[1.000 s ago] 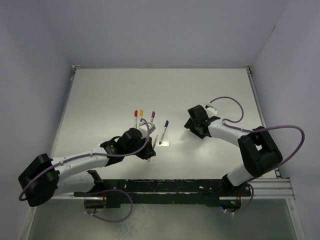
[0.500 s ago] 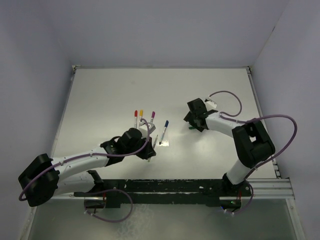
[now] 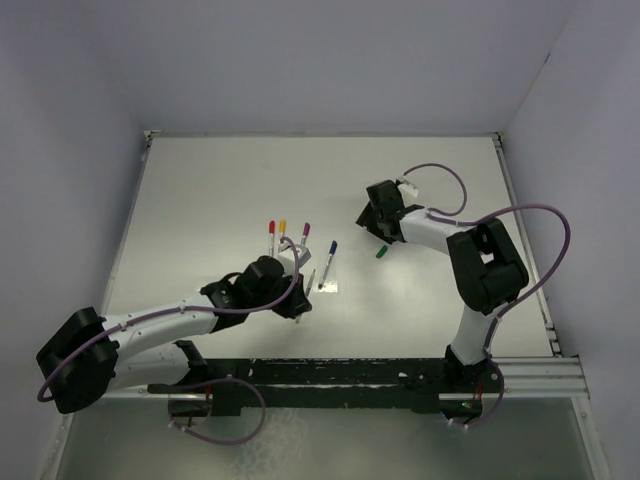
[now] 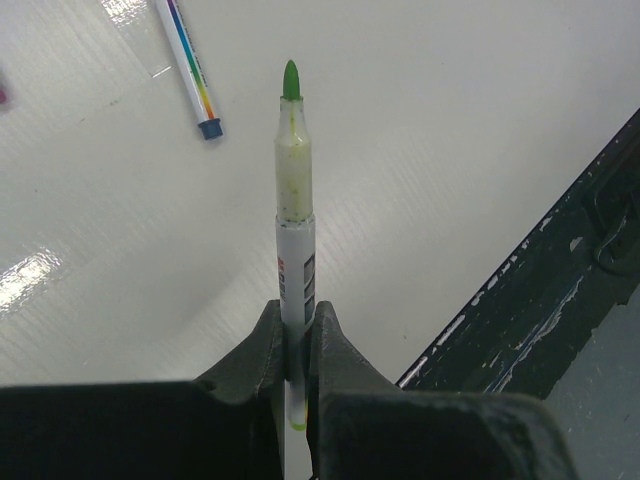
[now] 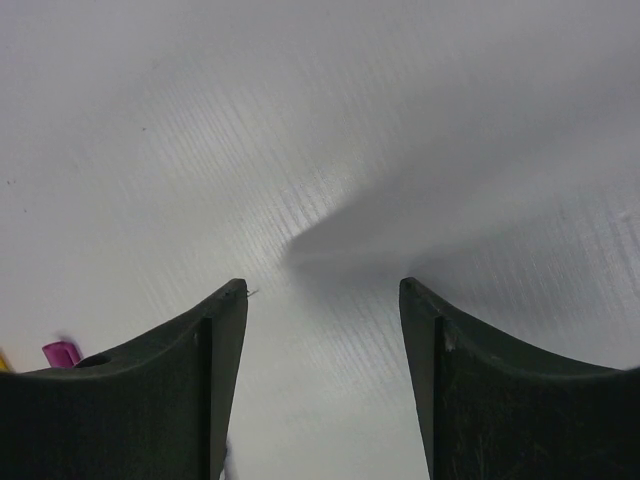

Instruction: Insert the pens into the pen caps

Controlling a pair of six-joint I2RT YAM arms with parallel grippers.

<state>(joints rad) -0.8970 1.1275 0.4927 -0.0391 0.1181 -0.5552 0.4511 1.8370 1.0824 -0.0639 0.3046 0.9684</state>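
1. Your right tool (image 3: 372, 218) has backed off up the worktop (image 3: 220, 180), its jaws spread and empty. The green cap (image 3: 381, 253) now lies uncovered just on its near side (apparently not picked up).
2. Your left tool (image 4: 297, 330) stays clenched on the green pen (image 4: 291, 180), unmoved, near the blue pen (image 3: 331, 252).
3. That cap still needs fetching before the green pen can go in.

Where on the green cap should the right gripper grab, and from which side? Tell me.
Grip the green cap across its middle, coming straight down from above. It lies flat and alone on the table, so its long sides are free; set the open right gripper across its short width. Which end is open cannot be told.
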